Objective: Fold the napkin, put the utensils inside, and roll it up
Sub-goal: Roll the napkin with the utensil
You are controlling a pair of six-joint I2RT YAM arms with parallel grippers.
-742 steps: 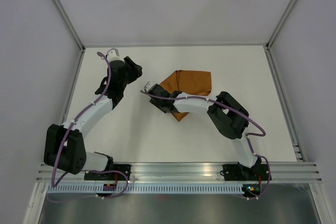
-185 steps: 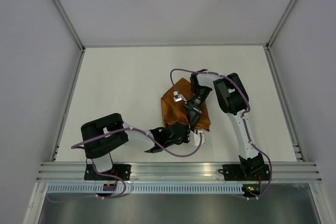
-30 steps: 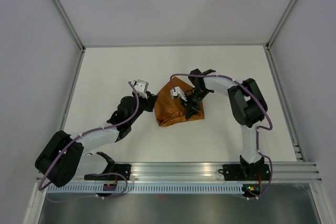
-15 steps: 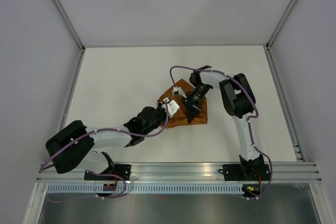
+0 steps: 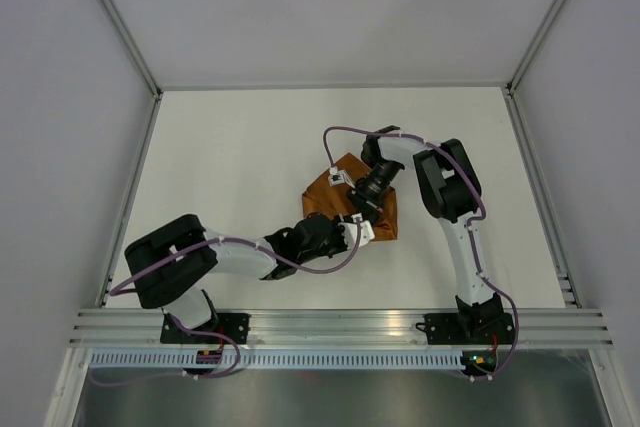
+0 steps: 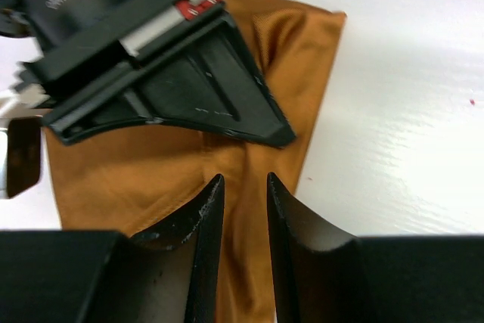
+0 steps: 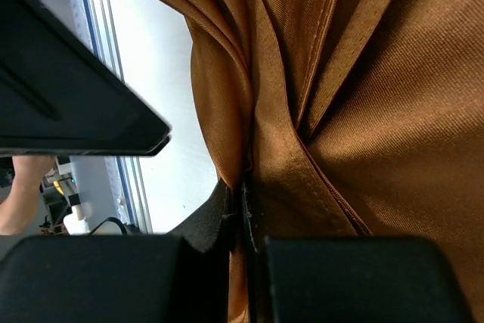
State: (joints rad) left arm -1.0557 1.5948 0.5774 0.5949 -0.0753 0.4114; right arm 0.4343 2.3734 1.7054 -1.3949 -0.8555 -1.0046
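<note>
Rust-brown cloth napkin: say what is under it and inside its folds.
White table shows around the rust-brown cloth napkin; its folded layers cover whatever lies inside.

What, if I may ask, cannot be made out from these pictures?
Fork: seen in no view; the napkin may cover it.
Top view: left tool and right tool cover the napkin's middle.
Right wrist view: frame edges cut off the napkin's outline.
Left wrist view: the right tool blocks the far folds.
</note>
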